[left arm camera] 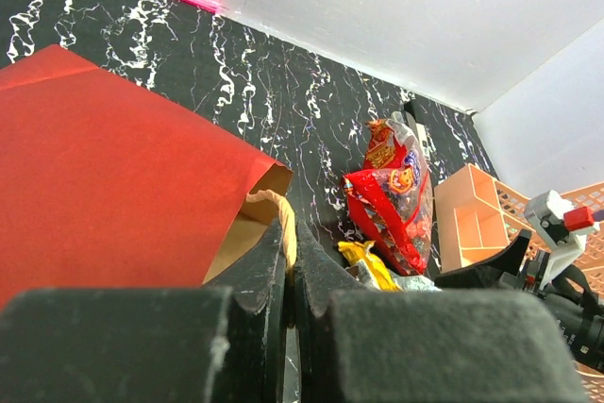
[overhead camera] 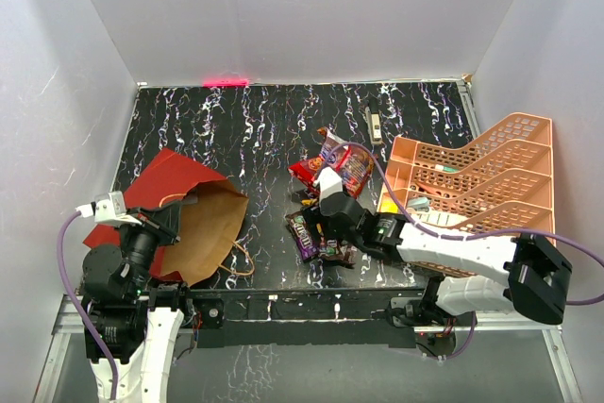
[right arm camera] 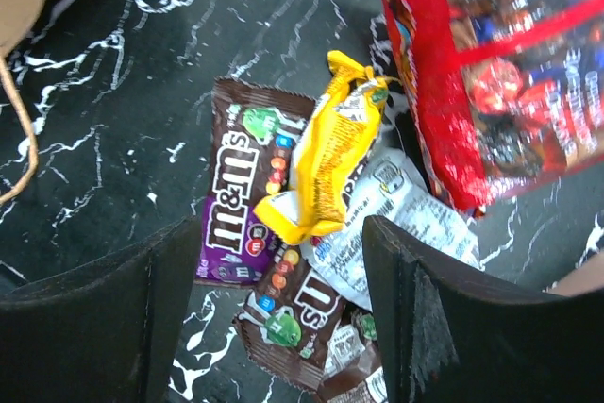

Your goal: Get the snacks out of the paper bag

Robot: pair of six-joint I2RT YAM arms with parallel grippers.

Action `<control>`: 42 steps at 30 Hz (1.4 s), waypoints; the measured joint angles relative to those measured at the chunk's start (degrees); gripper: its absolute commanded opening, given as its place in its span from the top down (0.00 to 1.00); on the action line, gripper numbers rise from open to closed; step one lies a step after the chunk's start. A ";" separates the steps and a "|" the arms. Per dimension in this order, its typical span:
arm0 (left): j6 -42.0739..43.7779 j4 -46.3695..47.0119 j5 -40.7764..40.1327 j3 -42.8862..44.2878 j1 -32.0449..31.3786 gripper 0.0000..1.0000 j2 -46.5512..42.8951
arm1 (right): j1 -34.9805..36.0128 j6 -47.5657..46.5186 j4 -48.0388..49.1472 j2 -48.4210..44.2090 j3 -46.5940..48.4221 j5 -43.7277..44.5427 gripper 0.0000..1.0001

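The paper bag (overhead camera: 193,219) lies on its side at the left, red outside and brown inside, mouth facing right. My left gripper (left arm camera: 288,228) is shut on the bag's tan cord handle (left arm camera: 281,209) at the mouth rim; it also shows in the top view (overhead camera: 175,217). The snacks lie in a pile on the table: a large red candy bag (overhead camera: 335,165), a yellow packet (right arm camera: 326,158), a purple packet (right arm camera: 236,200), a brown packet (right arm camera: 307,313) and a white packet (right arm camera: 401,224). My right gripper (right arm camera: 283,327) is open and empty, just above the pile, its jaws on either side of the brown packet.
A peach lattice tiered tray (overhead camera: 472,176) stands at the right, close to the right arm. A slim pen-like tool (overhead camera: 374,123) lies at the back. The bag's second cord handle (overhead camera: 241,261) loops on the table near the front edge. White walls enclose the table.
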 measured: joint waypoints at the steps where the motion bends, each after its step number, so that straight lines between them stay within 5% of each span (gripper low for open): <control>1: 0.02 0.00 0.00 0.00 0.00 1.00 0.04 | 0.00 -1.29 0.94 -0.04 0.17 -0.72 0.27; 10: 0.02 -0.11 0.02 0.00 0.00 1.00 0.17 | 2.16 -12.44 19.67 8.04 0.98 -14.34 0.23; 21: 0.02 -0.13 0.42 0.00 0.00 1.00 0.15 | 11.47 -29.90 47.76 41.59 18.73 -22.25 0.21; 31: 0.87 0.20 2.89 -0.02 -0.02 1.00 -2.82 | 10.82 -34.42 54.45 66.49 42.86 -13.25 0.09; 42: 1.14 0.37 3.82 -0.09 -0.68 1.00 -5.38 | 9.62 -35.21 58.58 83.73 66.62 1.44 0.08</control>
